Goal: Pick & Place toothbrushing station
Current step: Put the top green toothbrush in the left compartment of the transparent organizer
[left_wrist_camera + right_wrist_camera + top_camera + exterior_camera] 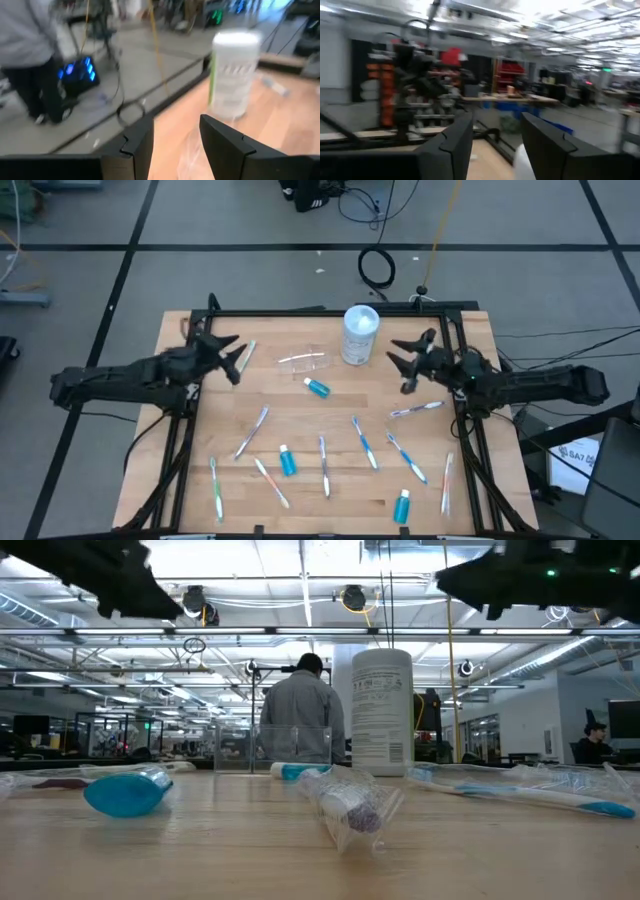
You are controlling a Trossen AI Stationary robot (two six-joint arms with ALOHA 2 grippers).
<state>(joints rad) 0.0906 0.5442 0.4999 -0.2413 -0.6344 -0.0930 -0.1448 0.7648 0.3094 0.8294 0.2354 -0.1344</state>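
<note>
A small clear box with compartments stands on the wooden table, left of a white lidded container. Several thin toothbrushes and three blue toothpaste tubes lie flat across the middle and near part of the table. My left gripper is open and empty above the table, left of the clear box. My right gripper is open and empty, right of the container. In the left wrist view the fingers stand apart, pointing toward the container.
The white container stands upright at the table's far middle. A wrapped toothbrush and a tube lie near the low camera. A black frame edges the table. A person stands beyond the far edge.
</note>
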